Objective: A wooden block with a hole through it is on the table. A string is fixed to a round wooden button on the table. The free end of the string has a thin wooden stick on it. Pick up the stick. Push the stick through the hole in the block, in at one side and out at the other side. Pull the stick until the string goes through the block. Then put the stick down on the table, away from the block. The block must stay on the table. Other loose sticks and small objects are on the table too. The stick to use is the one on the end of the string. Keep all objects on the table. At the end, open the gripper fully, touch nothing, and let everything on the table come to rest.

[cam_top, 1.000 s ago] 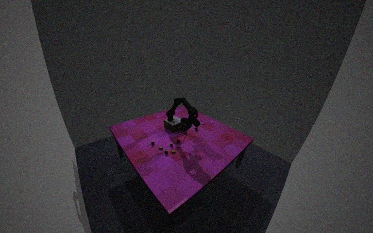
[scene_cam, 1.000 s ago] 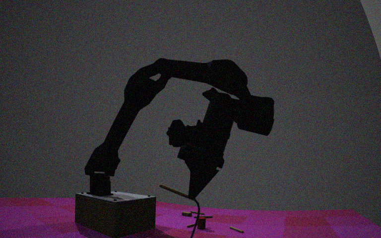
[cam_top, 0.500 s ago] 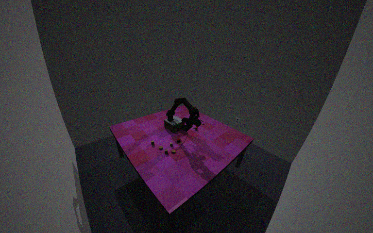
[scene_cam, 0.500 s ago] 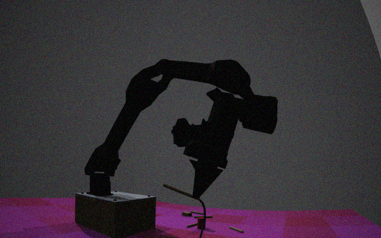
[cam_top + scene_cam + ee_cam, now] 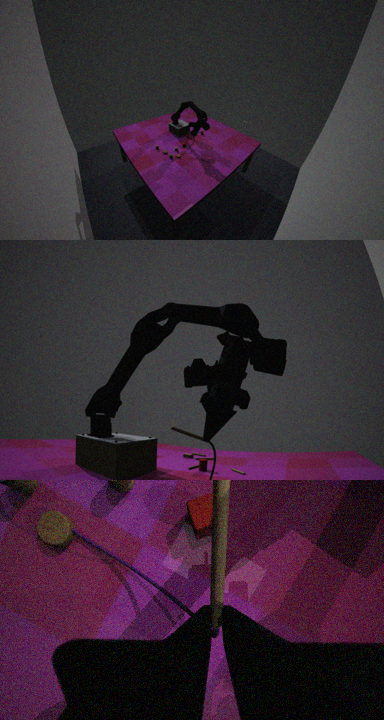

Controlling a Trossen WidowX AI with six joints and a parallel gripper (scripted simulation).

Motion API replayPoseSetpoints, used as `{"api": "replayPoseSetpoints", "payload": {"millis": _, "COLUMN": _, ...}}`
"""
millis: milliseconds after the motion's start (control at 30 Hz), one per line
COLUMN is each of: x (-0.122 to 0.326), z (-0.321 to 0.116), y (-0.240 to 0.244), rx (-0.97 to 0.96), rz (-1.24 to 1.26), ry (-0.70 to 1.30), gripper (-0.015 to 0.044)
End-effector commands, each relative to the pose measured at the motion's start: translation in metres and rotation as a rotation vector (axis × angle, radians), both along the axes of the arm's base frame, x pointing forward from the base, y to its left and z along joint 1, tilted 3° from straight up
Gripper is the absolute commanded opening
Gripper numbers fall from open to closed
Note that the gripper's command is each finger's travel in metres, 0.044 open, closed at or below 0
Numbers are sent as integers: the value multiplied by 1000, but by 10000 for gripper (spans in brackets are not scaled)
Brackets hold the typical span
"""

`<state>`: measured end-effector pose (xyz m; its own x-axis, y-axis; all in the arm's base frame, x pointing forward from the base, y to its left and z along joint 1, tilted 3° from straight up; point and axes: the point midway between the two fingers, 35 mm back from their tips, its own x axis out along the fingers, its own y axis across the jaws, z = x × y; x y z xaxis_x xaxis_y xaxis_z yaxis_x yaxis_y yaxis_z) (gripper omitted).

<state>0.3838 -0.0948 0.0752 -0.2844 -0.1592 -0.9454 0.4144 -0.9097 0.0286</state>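
My gripper (image 5: 193,134) (image 5: 207,439) (image 5: 216,621) is shut on the wooden stick (image 5: 186,433) (image 5: 220,545), near its string end, above the table. The stick's long free part points toward the robot's base and is slightly raised. The dark string (image 5: 214,457) (image 5: 132,571) runs from the gripped end down to the round yellowish button (image 5: 178,156) (image 5: 55,528). A small red block (image 5: 184,145) (image 5: 200,514) stands on the table beneath the stick's line of view. I cannot make out a hole in it, nor tell which object is the block with the hole.
Several small yellowish pieces, among them one piece (image 5: 157,147) and another (image 5: 165,152), stand near the button. Beyond the gripper are a red cylinder (image 5: 203,465), a small wooden piece (image 5: 188,455) and several loose sticks, one (image 5: 238,471) apart. The robot's box base (image 5: 179,130) (image 5: 96,457) stands nearby.
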Motion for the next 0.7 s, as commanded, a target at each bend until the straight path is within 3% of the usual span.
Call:
{"api": "replayPoseSetpoints", "payload": {"millis": 0, "x": 7, "z": -2, "y": 0, "rx": 0, "rz": 90, "ry": 5, "gripper": 0}}
{"api": "replayPoseSetpoints", "payload": {"millis": 300, "x": 22, "z": -2, "y": 1, "rx": 0, "rz": 315, "ry": 15, "gripper": 0}}
{"api": "replayPoseSetpoints", "payload": {"millis": 667, "x": 20, "z": 0, "y": 2, "rx": 3, "rz": 297, "ry": 9, "gripper": 0}}
